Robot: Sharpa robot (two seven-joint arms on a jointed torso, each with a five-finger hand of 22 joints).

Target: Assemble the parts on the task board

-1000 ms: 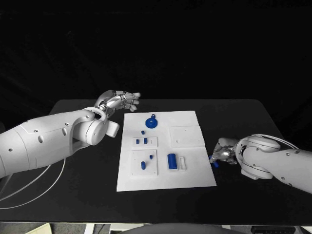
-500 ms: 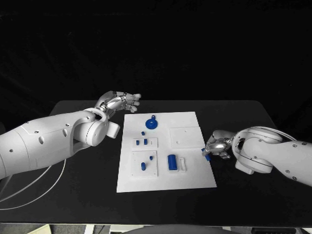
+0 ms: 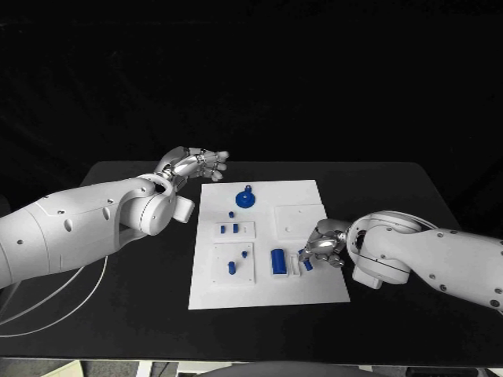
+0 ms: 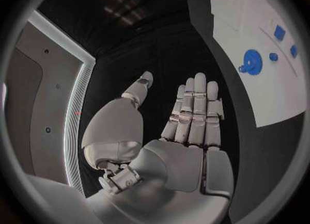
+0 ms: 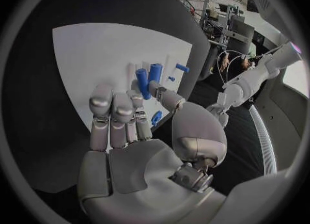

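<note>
- The task board [image 3: 302, 294] is laid flat at the middle of the black bench [image 3: 399, 196].
- The left hand [image 3: 195, 164] is held empty, fingers straight, beyond the board's far left corner.
- A small blue part [image 5: 143, 83] is pinched by the right hand [image 3: 323, 247] over the board's right side, beside a blue cylinder [image 3: 277, 260].

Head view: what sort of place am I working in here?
Likely a robot test bench in a lab: a black table against a dark backdrop, a white task board with small blue parts, and equipment racks with cables showing in the right wrist view.
</note>
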